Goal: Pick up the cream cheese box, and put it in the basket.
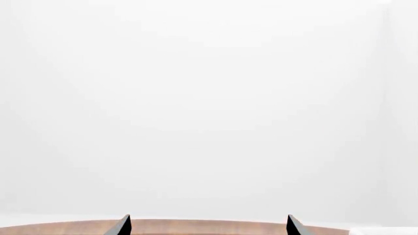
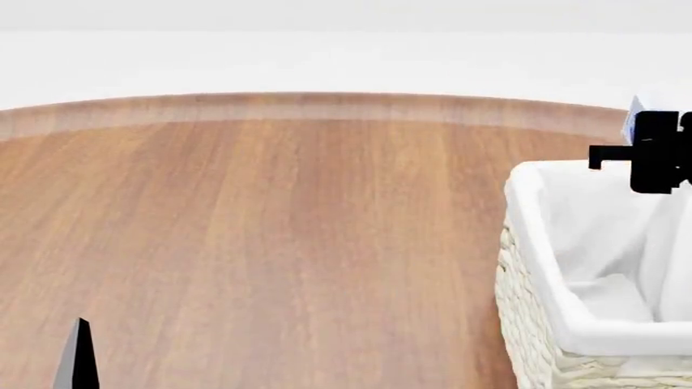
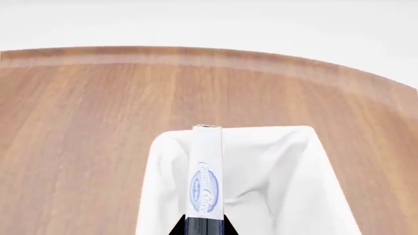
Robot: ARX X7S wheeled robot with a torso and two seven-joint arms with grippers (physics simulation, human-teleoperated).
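The left gripper is hanging with its 2 fingers spread apart, grasping nothing, above the wooden table. Over at the right, the right gripper is clenching the cream cheese box edge-on, hovering it above the cloth-lined basket.

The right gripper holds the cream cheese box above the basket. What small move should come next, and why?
Probably lower the right gripper a little, then open it. The cream cheese box is pinched edge-on over the basket's white lining, so it would likely drop inside.
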